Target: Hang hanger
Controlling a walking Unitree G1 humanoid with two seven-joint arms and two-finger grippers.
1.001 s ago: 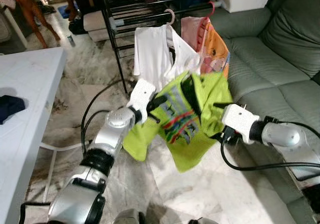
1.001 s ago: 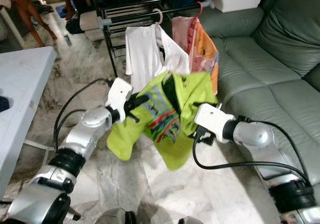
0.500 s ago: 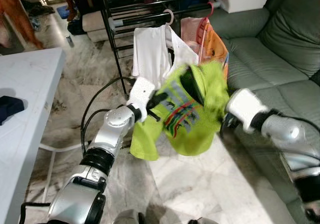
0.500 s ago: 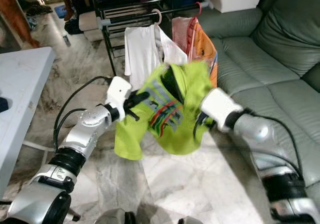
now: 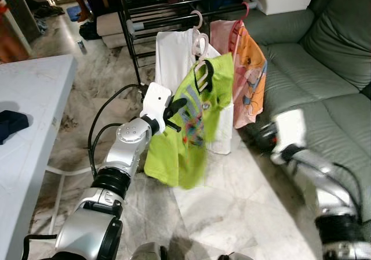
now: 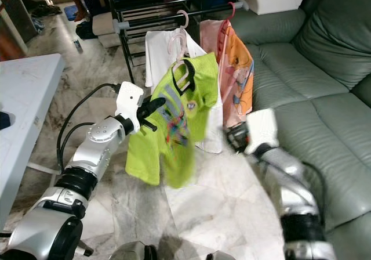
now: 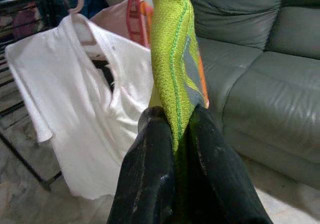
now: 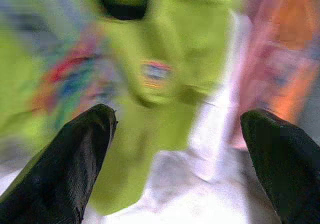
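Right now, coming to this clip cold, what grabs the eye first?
The lime-green shirt dominates the middle of the scene, on a hanger in front of the black rack, with the left gripper shut on its edge. Beside it hang a white shirt and a pink-orange garment. The right gripper is open, off toward the grey sofa.

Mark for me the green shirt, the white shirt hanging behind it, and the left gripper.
green shirt (image 5: 191,126): left eye view, on the printed front.
white shirt (image 7: 85,109): left wrist view, on the chest fabric.
left gripper (image 7: 175,149): left wrist view, between the two black fingers, shut on the green shirt's edge.
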